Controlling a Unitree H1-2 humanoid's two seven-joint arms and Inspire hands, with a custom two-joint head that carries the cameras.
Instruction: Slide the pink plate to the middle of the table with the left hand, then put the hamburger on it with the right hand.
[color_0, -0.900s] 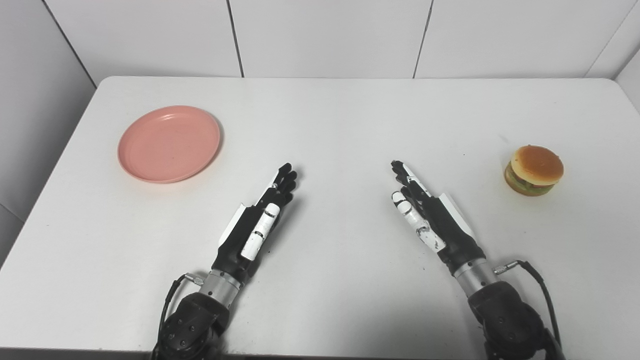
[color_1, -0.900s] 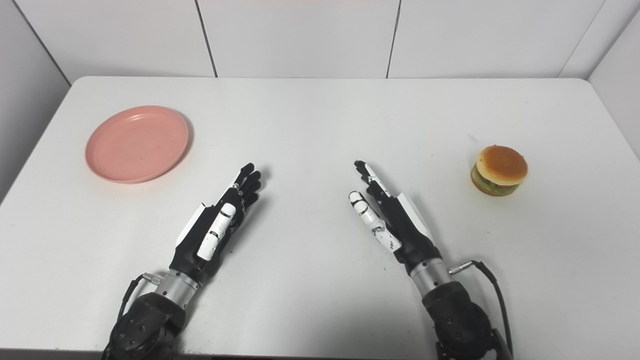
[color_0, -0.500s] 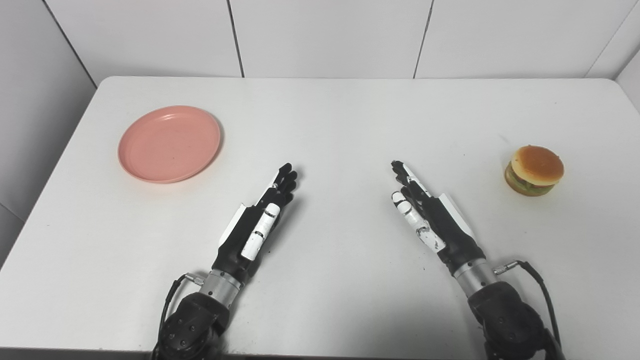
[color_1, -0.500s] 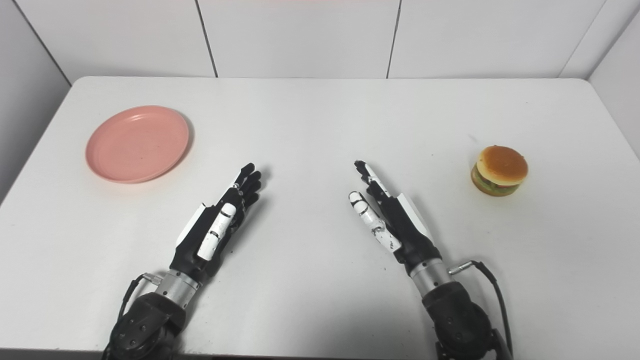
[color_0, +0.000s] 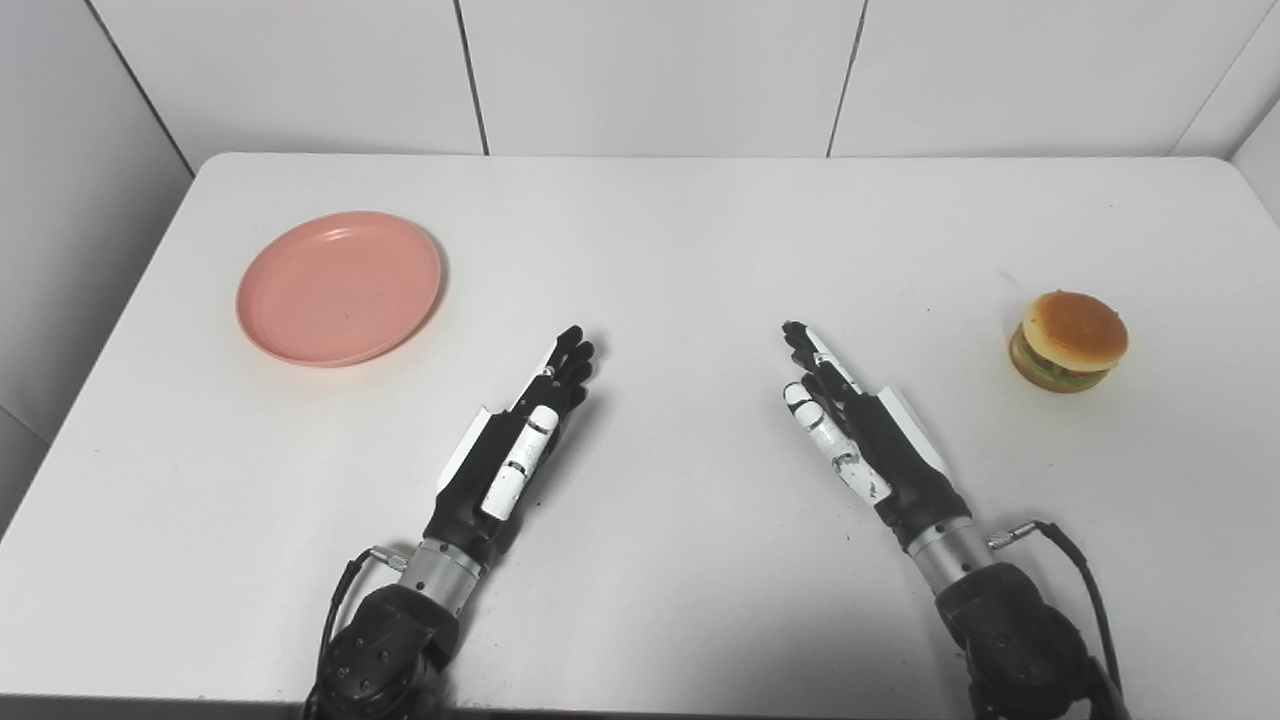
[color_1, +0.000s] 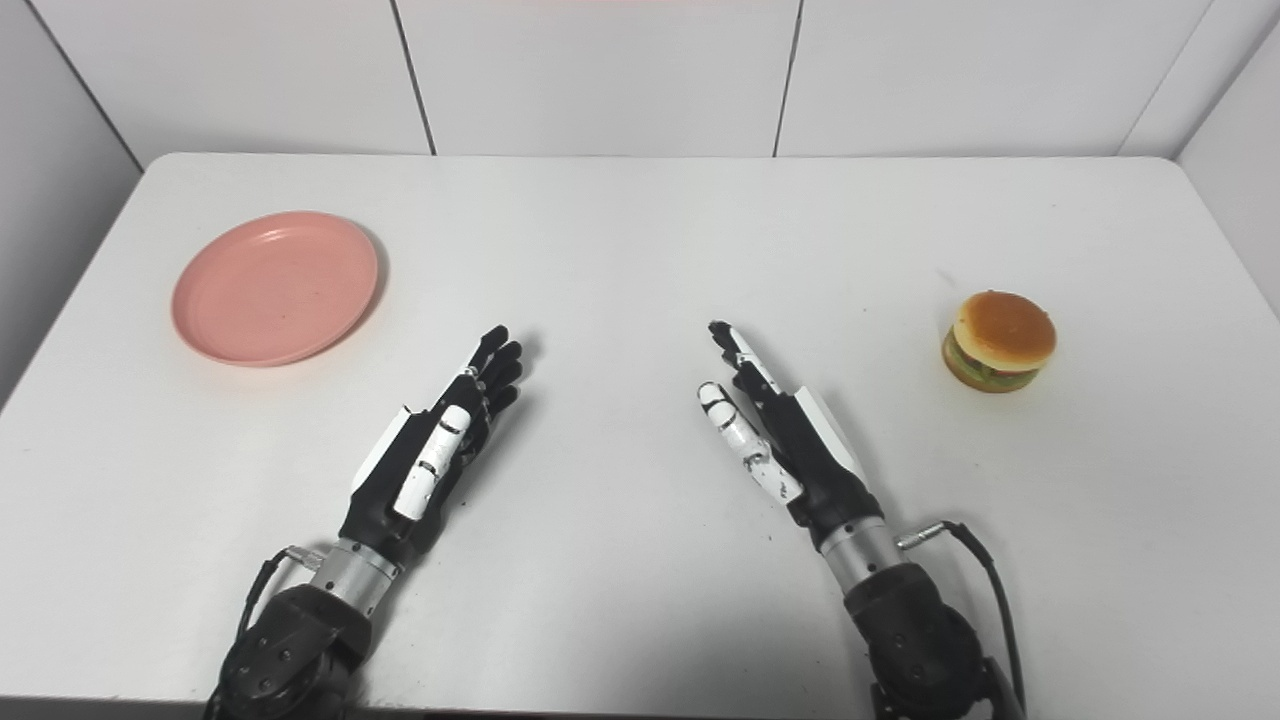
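Both of my hands lay low over the near middle of the white table (color_0: 700, 230), my left hand (color_0: 510, 450) and my right hand (color_0: 860, 440) each flat with fingers stretched out straight, side by side, holding nothing. The pink plate (color_0: 338, 288) sat far to my left, well apart from my left hand, and the hamburger (color_0: 1068, 340) stood upright far to my right, untouched. To slide the plate well, I judged I should reach past its far-left rim and draw it inward with flat, light pressure so it would not tip.
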